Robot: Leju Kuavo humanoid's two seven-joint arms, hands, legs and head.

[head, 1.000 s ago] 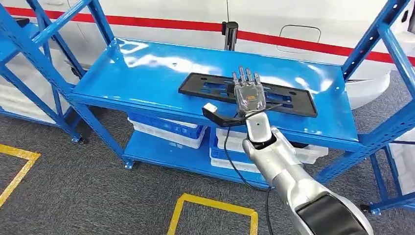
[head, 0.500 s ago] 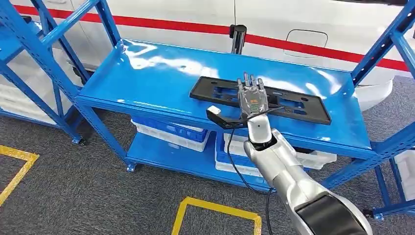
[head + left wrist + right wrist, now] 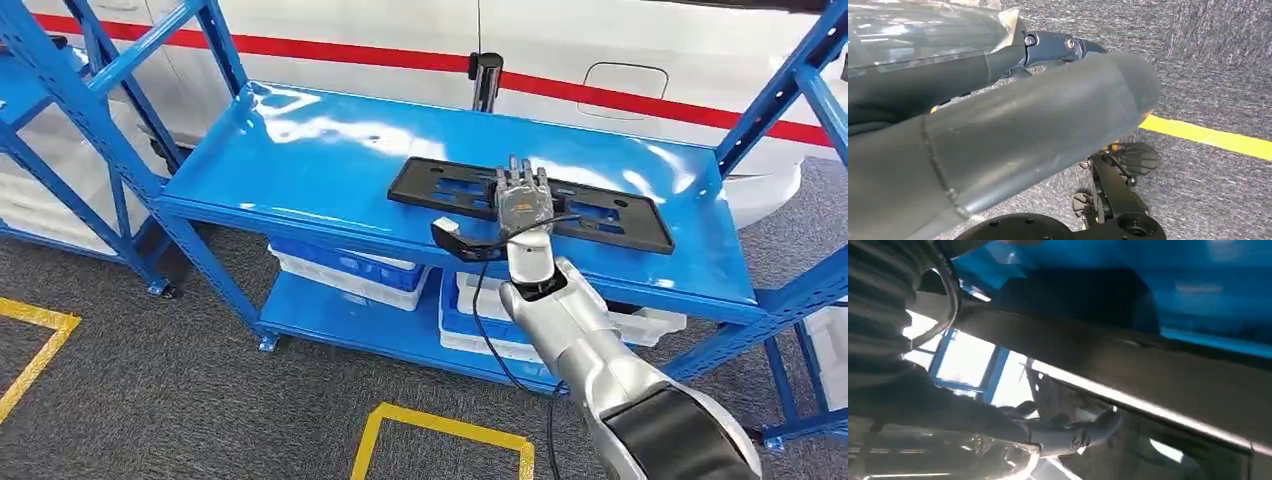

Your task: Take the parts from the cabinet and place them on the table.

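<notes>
Head view looks down on a blue metal cabinet whose glossy top shelf carries a long flat black part, a frame-like plate with cut-out openings, lying lengthwise toward the right half of the shelf and set back a little from the front edge. The silver right arm reaches up from below, and the right hand lies flat, back upward, over the middle of the part, fingers straight, side by side and pointing toward the back of the shelf. The black wrist-camera bracket juts off to the left above the shelf's front edge. Whether the palm actually presses the plate I cannot tell from here, and nothing shows the fingers wrapped around it, so the hand looks opened out and holds nothing. A black cable loops from the wrist down along the forearm. Blue and white bins sit on the lower shelf. Behind the cabinet stands a white car with a red stripe. Yellow tape lines mark the grey carpet in front. Left wrist view faces the carpet, and the left hand's state cannot be made out.
</notes>
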